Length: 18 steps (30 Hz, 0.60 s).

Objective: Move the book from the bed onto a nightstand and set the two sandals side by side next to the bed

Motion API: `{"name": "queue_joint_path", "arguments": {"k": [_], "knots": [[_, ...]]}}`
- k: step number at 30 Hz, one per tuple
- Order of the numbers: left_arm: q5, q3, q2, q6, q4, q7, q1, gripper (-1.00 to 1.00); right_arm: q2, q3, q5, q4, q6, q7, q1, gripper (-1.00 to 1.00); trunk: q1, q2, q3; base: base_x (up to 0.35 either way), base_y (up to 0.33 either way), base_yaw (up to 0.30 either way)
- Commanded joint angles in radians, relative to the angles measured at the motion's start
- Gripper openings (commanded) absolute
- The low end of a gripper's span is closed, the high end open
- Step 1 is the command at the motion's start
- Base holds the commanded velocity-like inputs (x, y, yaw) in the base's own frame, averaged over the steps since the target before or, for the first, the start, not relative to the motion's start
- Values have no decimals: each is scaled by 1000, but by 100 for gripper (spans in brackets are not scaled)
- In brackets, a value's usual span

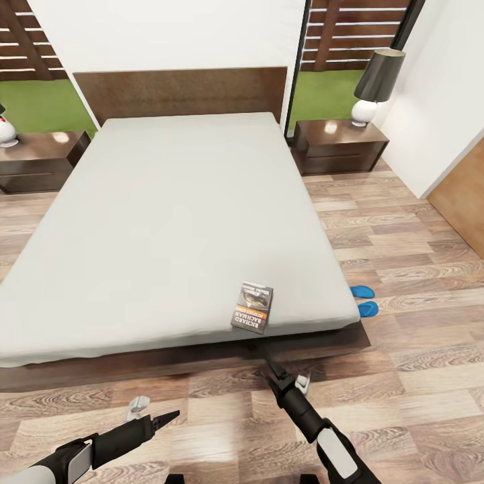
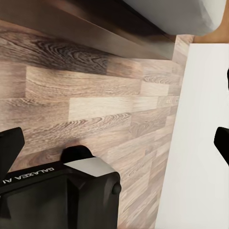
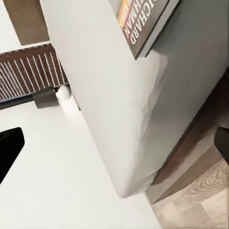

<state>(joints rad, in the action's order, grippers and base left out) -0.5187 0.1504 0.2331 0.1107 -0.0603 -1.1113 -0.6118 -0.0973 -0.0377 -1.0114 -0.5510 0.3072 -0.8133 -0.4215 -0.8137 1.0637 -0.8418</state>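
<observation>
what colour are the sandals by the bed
Bright blue sandals, clearest in the head view.

Matt grey cloth mattress (image 1: 168,222) on dark wood bed frame (image 1: 181,91); glossy wood nightstand (image 1: 339,144); grained wood-plank floor (image 1: 417,269)

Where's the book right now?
In the head view the book lies flat on the mattress at the foot edge of the bed, toward its right corner, just beyond the right hand. The two sandals are on the floor further right.
</observation>
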Motion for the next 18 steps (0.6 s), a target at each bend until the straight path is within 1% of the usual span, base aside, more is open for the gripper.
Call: {"name": "queue_joint_path", "arguments": {"k": [1, 10, 18], "knots": [[-11, 8, 0, 11, 0, -3, 0, 100, -1, -4, -7, 9, 10, -2, 0, 100, 0, 0, -1, 0, 0, 0], [-11, 8, 0, 12, 0, -3, 0, 100, -1, -4, -7, 16, 10, -4, 0, 100, 0, 0, -1, 0, 0, 0], [-10, 8, 0, 12, 0, -4, 0, 100, -1, -4, -7, 14, 10, -4, 0, 100, -31, 56, -26, 0, 0, 0]]}}
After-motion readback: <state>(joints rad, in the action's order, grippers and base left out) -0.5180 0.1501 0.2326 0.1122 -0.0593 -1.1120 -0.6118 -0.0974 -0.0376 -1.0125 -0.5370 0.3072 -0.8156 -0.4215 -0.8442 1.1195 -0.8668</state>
